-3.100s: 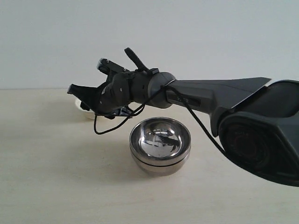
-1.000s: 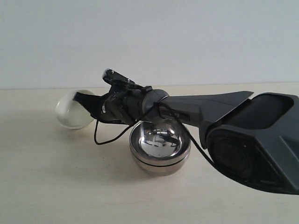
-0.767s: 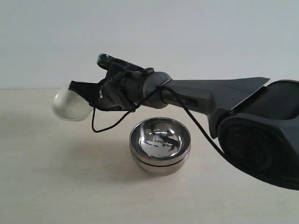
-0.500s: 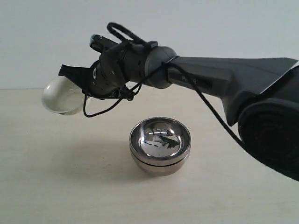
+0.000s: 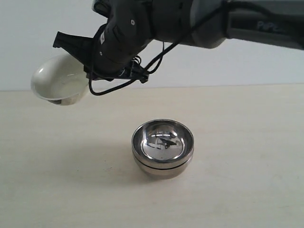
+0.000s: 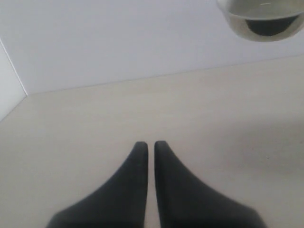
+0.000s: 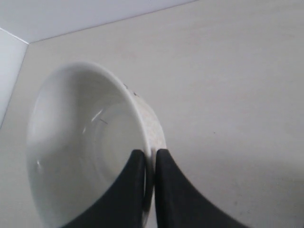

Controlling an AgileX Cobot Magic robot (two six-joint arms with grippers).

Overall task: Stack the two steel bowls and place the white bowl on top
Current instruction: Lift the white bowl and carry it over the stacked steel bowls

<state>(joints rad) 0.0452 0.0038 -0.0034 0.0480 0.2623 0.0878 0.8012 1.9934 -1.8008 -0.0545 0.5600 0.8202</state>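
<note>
The two steel bowls (image 5: 162, 147) sit nested one inside the other on the table, mid-scene. The white bowl (image 5: 59, 85) hangs tilted in the air, up and to the left of them. My right gripper (image 5: 66, 47) is shut on its rim. In the right wrist view one finger of the right gripper (image 7: 150, 154) lies inside the white bowl (image 7: 85, 152) and the other outside its wall. My left gripper (image 6: 147, 145) is shut with nothing in it, well above bare table. The lifted white bowl (image 6: 266, 12) shows in the air beyond it.
The pale wooden table (image 5: 247, 190) runs to a white wall (image 5: 228, 66) behind. The right arm (image 5: 247, 23) crosses the upper part of the exterior view above the stack.
The right gripper has risen with the white bowl, lifting it off the table at the far left. The steel stack has not moved.
</note>
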